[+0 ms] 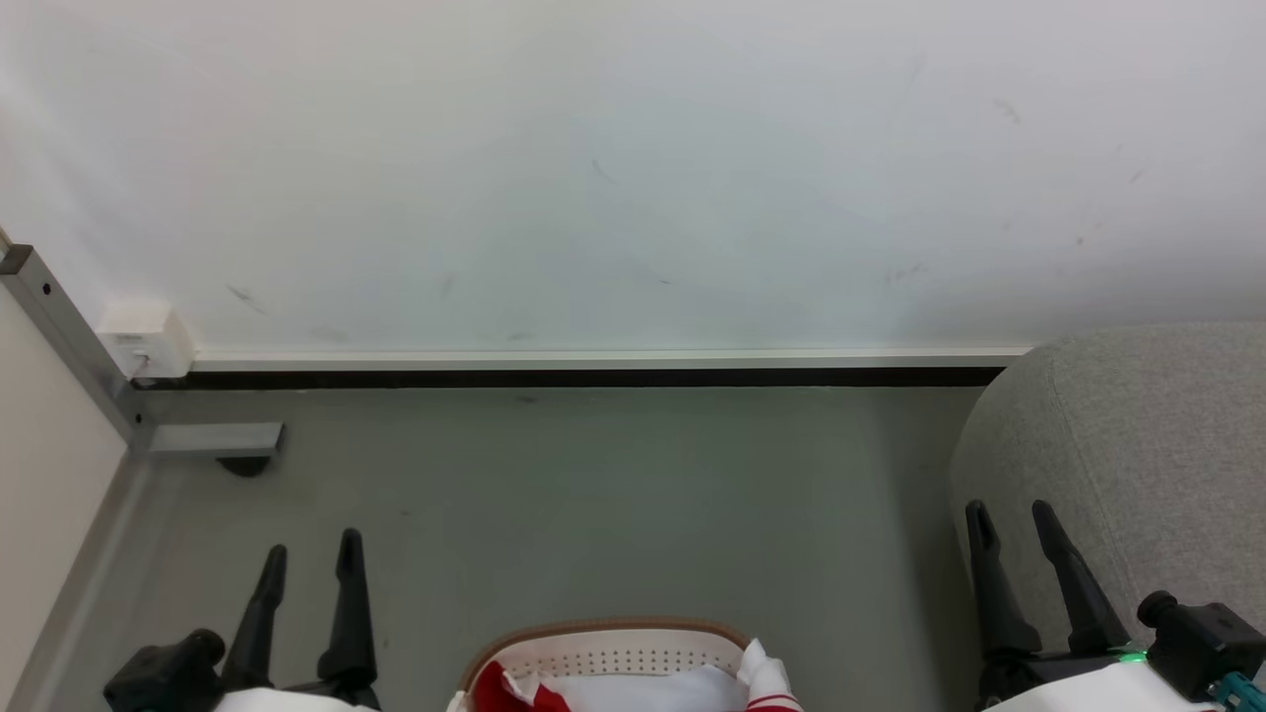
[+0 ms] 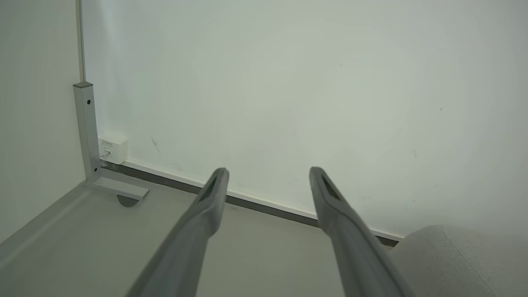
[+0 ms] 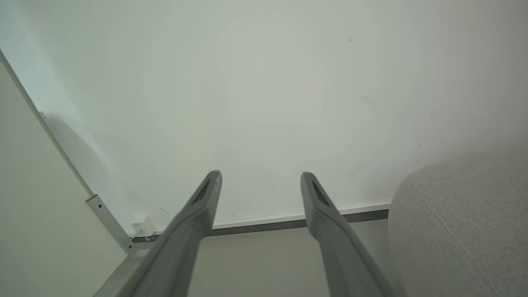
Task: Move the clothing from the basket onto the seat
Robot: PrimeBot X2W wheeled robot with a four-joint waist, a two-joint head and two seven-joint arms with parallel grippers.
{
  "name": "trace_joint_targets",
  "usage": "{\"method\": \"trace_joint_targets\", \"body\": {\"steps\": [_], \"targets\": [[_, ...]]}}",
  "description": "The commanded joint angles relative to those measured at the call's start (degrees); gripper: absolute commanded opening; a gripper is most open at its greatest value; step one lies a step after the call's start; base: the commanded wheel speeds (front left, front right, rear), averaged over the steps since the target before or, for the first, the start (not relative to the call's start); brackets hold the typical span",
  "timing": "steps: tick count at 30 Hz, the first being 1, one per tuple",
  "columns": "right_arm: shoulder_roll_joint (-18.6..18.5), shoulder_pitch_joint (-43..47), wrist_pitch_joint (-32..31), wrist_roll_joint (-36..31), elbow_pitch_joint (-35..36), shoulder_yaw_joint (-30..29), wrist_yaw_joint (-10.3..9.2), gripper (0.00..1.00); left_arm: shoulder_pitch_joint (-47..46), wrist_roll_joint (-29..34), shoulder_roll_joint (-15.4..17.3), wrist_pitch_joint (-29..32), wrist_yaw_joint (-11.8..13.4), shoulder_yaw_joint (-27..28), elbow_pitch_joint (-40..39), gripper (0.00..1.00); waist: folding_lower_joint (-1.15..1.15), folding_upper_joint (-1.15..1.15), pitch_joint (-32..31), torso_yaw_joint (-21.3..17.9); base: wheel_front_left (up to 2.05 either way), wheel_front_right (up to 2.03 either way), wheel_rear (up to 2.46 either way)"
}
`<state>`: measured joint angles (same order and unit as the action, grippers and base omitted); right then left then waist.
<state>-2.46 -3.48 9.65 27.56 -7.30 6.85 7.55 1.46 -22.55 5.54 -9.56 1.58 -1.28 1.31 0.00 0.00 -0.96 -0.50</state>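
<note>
The left gripper [image 1: 313, 547] sits at the lower left of the head view, its two dark fingers [image 1: 348, 603] pointing up and spread apart. The right gripper [image 1: 1010, 509] sits at the lower right, higher in that view, its fingers likewise parted. A pale forearm [image 1: 1108, 690] and a black wrist housing [image 1: 1197, 633] show behind it. Each wrist view shows a broad gap between its own gripper's fingertips.

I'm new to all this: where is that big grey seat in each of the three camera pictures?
Head view: the seat is at the right edge, in the lower half.
Left wrist view: the seat is in the bottom right corner.
Right wrist view: the seat is at the lower right.
Shared landmark: the small white wall box, low on the left in every view.
</note>
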Motion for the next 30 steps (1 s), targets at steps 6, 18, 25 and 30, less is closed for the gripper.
{"method": "trace_joint_targets", "body": {"steps": [6, 18, 25, 30], "targets": [[-0.55, -0.16, 1.14, -3.20, 0.95, 0.35, -0.08, 1.00, 0.52, 3.66, 0.80, -1.22, 0.55, -0.29, -1.24, 1.00, 0.00, 0.00, -0.06, 0.00, 0.00, 0.00, 0.00], [-0.58, 0.11, 2.63, -7.49, 0.79, 0.54, -0.09, 1.00, 1.17, 8.71, 0.98, -2.73, 0.86, -0.71, -1.64, 1.00, 0.00, 0.00, -0.08, -0.12, 0.00, 0.00, 0.00], [-0.59, 0.02, 3.41, -9.94, 0.92, 0.99, -0.10, 1.00, 1.49, 11.73, 0.91, -3.51, 0.94, -1.01, -2.04, 1.00, 0.00, 0.00, -0.14, -0.24, 0.00, 0.00, 0.00], [-0.60, -0.08, 4.00, -11.46, 1.14, 1.31, -0.10, 1.00, 1.65, 14.12, 0.78, -4.10, 1.07, -1.20, -2.32, 1.00, 0.00, 0.00, -0.26, -0.29, 0.00, 0.00, 0.00]]}}
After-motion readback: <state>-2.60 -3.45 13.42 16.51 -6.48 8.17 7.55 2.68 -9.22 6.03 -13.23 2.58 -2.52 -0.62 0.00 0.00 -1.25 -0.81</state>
